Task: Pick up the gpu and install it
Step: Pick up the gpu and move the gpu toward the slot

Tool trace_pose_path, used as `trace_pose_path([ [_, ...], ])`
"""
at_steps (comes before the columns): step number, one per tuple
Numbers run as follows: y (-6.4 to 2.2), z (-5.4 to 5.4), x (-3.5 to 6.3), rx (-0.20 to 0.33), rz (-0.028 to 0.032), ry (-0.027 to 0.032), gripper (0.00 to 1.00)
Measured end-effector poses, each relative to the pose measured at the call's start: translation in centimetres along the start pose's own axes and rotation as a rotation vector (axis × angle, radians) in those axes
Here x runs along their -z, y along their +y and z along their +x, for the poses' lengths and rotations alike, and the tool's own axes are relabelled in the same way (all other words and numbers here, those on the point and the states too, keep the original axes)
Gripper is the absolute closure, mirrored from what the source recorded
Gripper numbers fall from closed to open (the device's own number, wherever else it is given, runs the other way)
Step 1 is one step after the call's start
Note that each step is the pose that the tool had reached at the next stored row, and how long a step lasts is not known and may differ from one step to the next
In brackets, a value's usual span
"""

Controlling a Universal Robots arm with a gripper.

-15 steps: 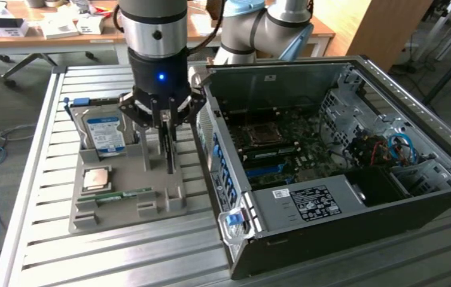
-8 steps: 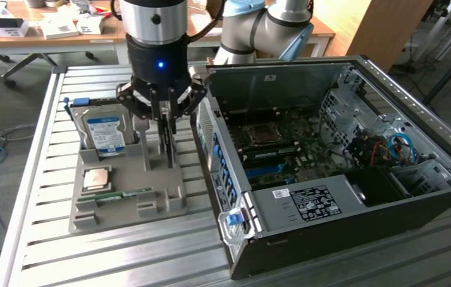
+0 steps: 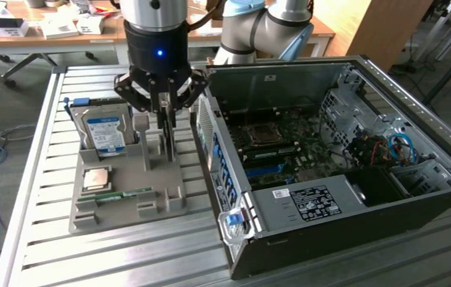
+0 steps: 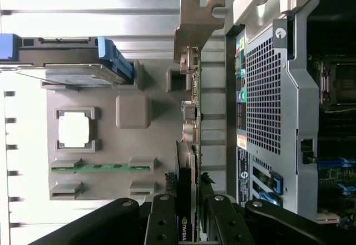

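While the black claw (image 3: 164,110) sits pinched on its top edge, the gpu (image 4: 192,92) hangs upright above the matte grey plastic holder (image 3: 149,194), just beside the open PC case (image 3: 305,239) w/ its perforated steel rear. Thin dark board, stepped silver bracket (image 4: 197,19) at the far end. Bottom edge clear of the slot; near end cut off btwn the fingers (image 4: 162,217).

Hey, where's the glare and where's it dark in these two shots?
Wrist view: the table is blown out white, and the processor chip glares; exterior view: the computer case interior is dim, and a blue light glows.
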State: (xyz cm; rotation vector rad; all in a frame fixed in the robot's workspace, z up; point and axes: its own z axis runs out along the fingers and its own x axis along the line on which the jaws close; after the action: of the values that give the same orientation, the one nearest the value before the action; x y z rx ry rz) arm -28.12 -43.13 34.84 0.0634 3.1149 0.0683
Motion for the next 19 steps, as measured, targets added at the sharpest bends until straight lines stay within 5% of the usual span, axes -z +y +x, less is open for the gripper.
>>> trace_pose_path([
  [19,0.22,-0.1,4.86,0.0,-0.0001,-0.0001,0.74],
])
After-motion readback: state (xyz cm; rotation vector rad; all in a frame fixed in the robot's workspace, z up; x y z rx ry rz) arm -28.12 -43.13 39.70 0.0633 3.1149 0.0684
